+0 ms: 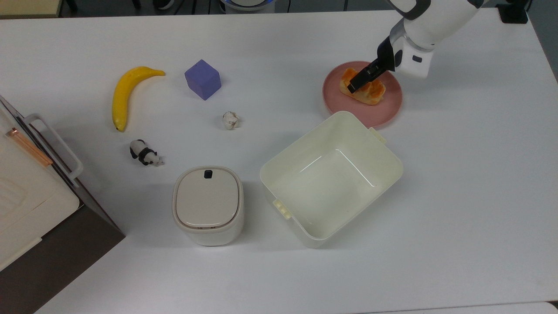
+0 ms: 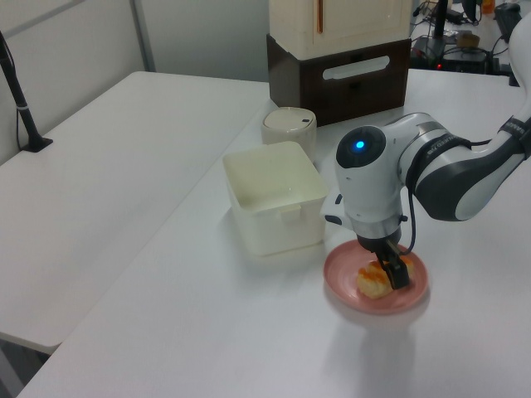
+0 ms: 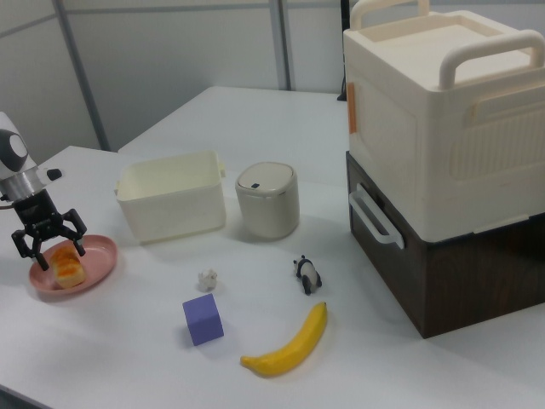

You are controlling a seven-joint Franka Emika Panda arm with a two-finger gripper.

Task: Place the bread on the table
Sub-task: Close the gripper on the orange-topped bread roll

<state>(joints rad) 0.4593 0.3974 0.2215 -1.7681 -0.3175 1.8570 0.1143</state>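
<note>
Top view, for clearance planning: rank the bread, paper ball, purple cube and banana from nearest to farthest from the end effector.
1. Bread, on the pink plate, directly under the end effector.
2. Paper ball, mid-table, toward the top view's left.
3. Purple cube, further left.
4. Banana, farthest left.
</note>
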